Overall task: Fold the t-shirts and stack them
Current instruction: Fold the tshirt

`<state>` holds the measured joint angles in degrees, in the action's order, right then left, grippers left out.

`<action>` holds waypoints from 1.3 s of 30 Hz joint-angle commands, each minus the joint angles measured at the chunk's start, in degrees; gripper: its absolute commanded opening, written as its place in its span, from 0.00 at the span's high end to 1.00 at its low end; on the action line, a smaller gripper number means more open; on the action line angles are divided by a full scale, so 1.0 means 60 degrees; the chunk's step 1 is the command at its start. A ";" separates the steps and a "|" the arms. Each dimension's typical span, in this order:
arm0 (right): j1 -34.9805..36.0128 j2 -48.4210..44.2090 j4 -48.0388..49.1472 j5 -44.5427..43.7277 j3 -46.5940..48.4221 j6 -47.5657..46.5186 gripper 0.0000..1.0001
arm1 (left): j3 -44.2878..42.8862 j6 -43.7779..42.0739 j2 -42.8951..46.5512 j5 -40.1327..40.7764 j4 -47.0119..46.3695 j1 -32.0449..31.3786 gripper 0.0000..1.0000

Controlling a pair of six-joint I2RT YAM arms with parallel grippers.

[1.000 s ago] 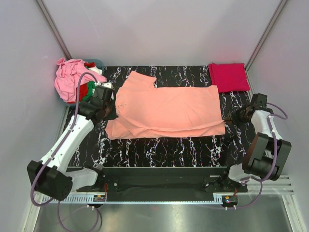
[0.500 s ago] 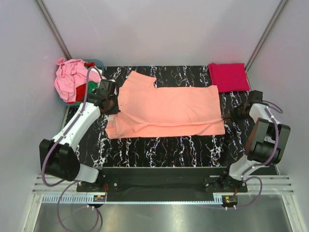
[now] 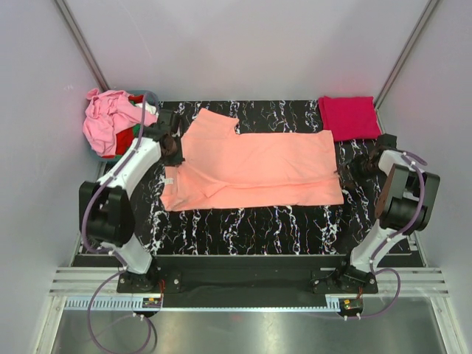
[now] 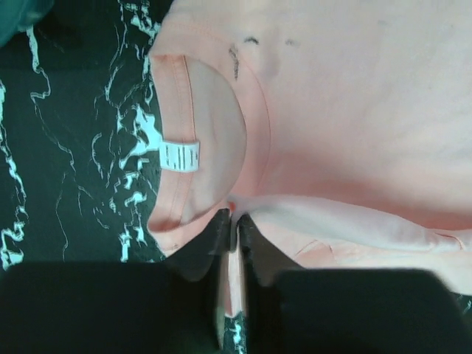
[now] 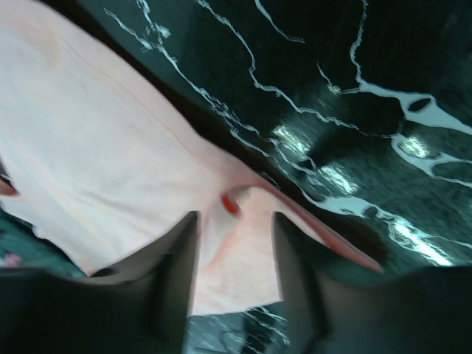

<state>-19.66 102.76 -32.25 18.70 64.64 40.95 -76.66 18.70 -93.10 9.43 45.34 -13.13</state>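
Jaws nearly closed on left gripper [image 4: 231, 219], pinching salmon-orange t-shirt [image 3: 258, 166], right gripper [image 5: 234, 217] parted astride its edge

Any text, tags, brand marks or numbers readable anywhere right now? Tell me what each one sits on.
Nothing is readable.
white neck tag, inside the collar of the salmon-orange t-shirt: faint printed lines, too blurred to read.
No print shows on the folded crimson t-shirt, the pile of shirts or the table.

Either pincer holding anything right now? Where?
Left pincer pinches the salmon t-shirt beside its collar, loosely at best. Right pincer open, straddling the hem edge.
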 commanded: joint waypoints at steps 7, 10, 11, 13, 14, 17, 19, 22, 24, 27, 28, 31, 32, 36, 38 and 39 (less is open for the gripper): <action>0.0113 -0.0673 0.0600 0.0621 0.0493 -0.0350 0.06 | -0.1902 0.0456 -0.0366 -0.0810 0.0471 0.0576 0.35; 0.0113 -0.1904 0.0176 -0.0037 -0.0034 -0.0540 0.03 | -0.1010 0.0676 0.0730 -0.0912 0.0368 0.0576 0.27; 0.0113 -0.2212 0.0044 -0.0156 -0.0210 -0.0584 0.03 | -0.0615 0.0721 0.1041 -0.0956 0.0295 0.0576 0.26; 0.0113 -0.3237 -0.0249 -0.0507 -0.0852 -0.0687 0.03 | 0.0673 0.0911 0.2019 -0.1189 -0.0100 0.0576 0.24; 0.0113 -0.3922 -0.0439 -0.0611 -0.1089 -0.0702 0.03 | 0.1113 0.0970 0.2330 -0.1278 -0.0246 0.0576 0.24; 0.0113 -0.5212 -0.0616 -0.0787 -0.1997 -0.0760 0.03 | 0.2783 0.1438 0.3473 -0.1513 -0.0788 0.0576 0.23; 0.0113 -0.5801 -0.0558 -0.0628 -0.2712 -0.0761 0.03 | 0.3981 0.1963 0.4349 -0.1832 -0.1402 0.0576 0.22; 0.0113 -0.6710 -0.0441 -0.0553 -0.3519 -0.0746 0.03 | 0.4996 0.2579 0.5390 -0.1821 -0.2063 0.0591 0.19; 0.0113 -0.7106 -0.0324 -0.0436 -0.3800 -0.0746 0.04 | 0.5612 0.2800 0.5831 -0.1719 -0.2239 0.0605 0.17; 0.0142 -0.7297 -0.0309 -0.0290 -0.4224 -0.0761 0.05 | 0.6344 0.3211 0.6271 -0.1806 -0.2502 0.0664 0.16; 0.0156 -0.7240 -0.0338 -0.0318 -0.4269 -0.0760 0.06 | 0.6680 0.3444 0.6360 -0.1937 -0.2590 0.0693 0.16; 0.0302 -0.7151 -0.0382 -0.0537 -0.4460 -0.0717 0.07 | 0.7195 0.3898 0.6668 -0.1909 -0.2883 0.0693 0.14; 0.0347 -0.7050 -0.0382 -0.0611 -0.4504 -0.0673 0.08 | 0.7356 0.3973 0.6727 -0.1894 -0.2986 0.0693 0.13; 0.0508 -0.6596 -0.0353 -0.1080 -0.4738 -0.0614 0.10 | 0.7738 0.4309 0.6742 -0.1617 -0.2958 0.0708 0.09; 0.0537 -0.6216 -0.0294 -0.1109 -0.4680 -0.0440 0.13 | 0.7840 0.4427 0.6786 -0.1587 -0.2957 0.0708 0.08; 0.0537 -0.6112 -0.0250 -0.1081 -0.4651 -0.0380 0.13 | 0.8015 0.4529 0.6873 -0.1267 -0.2986 0.0708 0.07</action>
<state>-16.91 64.34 -34.96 14.17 36.77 37.60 -29.74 43.11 -53.34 -0.40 31.20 -9.26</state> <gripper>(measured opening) 0.872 0.916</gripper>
